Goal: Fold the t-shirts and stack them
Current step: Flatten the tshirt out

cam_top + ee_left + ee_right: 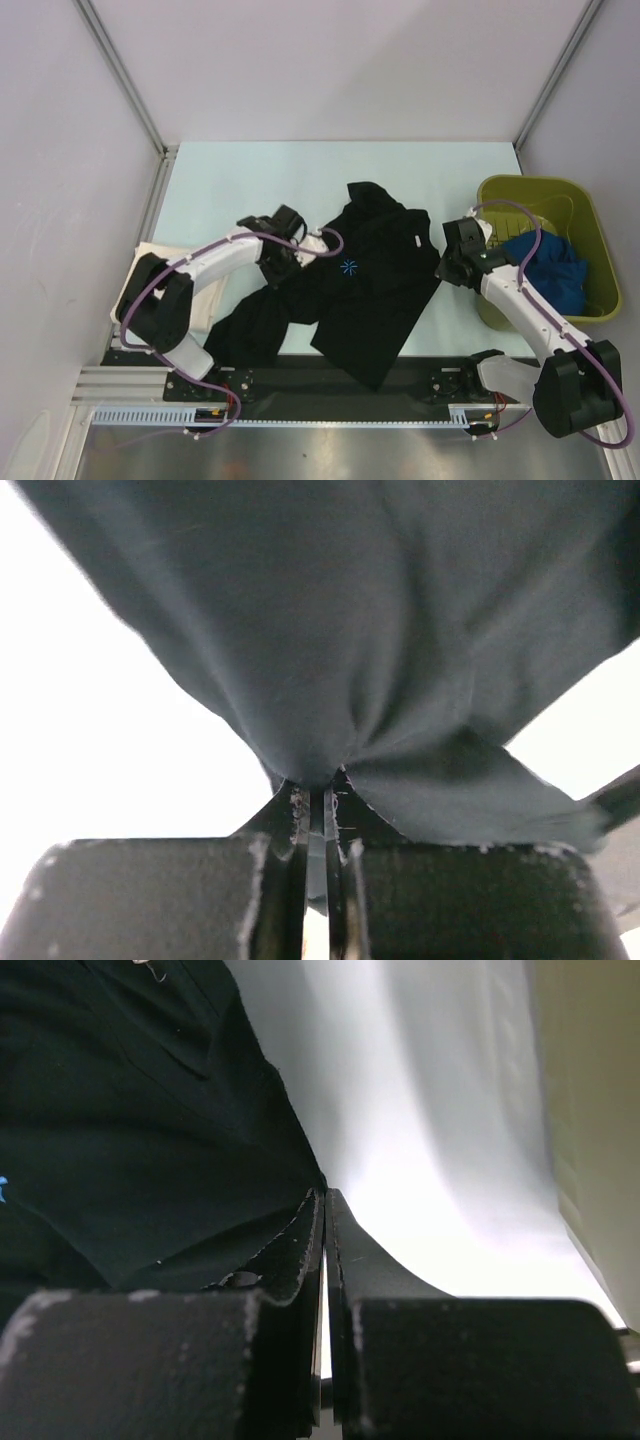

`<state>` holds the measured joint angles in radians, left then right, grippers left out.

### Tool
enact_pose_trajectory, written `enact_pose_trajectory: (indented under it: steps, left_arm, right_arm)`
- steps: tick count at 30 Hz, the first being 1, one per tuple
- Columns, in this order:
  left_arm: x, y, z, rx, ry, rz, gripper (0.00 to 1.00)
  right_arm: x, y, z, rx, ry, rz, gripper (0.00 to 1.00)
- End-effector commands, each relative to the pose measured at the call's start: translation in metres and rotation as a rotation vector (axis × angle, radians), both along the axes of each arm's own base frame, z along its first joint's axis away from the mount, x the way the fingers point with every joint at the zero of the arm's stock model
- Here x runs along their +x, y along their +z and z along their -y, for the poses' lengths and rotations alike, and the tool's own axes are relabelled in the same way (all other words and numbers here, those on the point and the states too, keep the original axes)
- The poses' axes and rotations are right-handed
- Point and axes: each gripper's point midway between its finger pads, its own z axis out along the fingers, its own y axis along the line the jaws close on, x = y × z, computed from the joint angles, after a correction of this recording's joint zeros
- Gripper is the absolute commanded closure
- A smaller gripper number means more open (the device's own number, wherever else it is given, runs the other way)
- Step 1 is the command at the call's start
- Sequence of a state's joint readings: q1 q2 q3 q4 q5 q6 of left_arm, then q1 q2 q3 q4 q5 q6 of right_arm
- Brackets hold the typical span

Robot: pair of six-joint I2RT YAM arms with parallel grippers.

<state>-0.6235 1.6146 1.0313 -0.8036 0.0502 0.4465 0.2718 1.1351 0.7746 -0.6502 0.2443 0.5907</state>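
The large black t-shirt [365,285] lies rumpled across the middle of the table, with a small blue print on it. My left gripper [285,243] is shut on a bunch of its cloth [330,680] at the left side, and the fabric drapes over the closed jaws [318,795]. My right gripper [447,268] is shut at the shirt's right edge [150,1110], with the hem running into its closed tips [325,1195]. The bright blue t-shirt [550,265] lies crumpled in the bin. The cream t-shirt [150,255] lies at the far left, mostly hidden under my left arm.
The olive-green plastic bin [585,225] stands at the right edge, close to my right arm; its wall shows in the right wrist view [595,1110]. White enclosure walls close in the table at the back and both sides. A black rail runs along the near edge.
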Motion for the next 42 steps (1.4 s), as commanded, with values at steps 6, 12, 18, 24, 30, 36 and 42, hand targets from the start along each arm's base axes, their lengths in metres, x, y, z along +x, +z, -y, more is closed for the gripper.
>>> enact_pose_trajectory:
  steps: [6,12,18,24,30,36,42]
  left_arm:
    - [0.117,0.084,-0.005,-0.298,0.122,0.176,0.93]
    - [0.210,0.072,-0.015,-0.256,0.305,0.298,0.63]
    - [0.249,0.106,-0.058,-0.161,0.548,0.416,0.28]
    - [0.142,0.101,-0.035,-0.125,0.311,0.396,0.27]
    - [0.055,0.051,-0.018,-0.015,0.098,0.342,0.26]
    - [0.026,0.015,-0.013,0.058,0.006,0.287,0.28]
    - [0.023,-0.014,-0.002,0.080,-0.048,0.273,0.26]
  right_arm:
    - [-0.013,-0.008,0.006,-0.013,0.001,-0.010,1.00]
    - [0.001,-0.005,-0.004,-0.002,0.020,0.008,1.00]
    - [0.005,-0.002,-0.007,0.002,0.030,0.012,1.00]
    - [-0.007,-0.004,-0.008,0.025,0.032,0.017,1.00]
    - [-0.011,-0.003,-0.008,0.030,0.040,0.021,1.00]
    - [-0.012,-0.006,-0.010,0.043,0.039,0.017,1.00]
    - [-0.012,-0.007,-0.011,0.052,0.040,0.016,1.00]
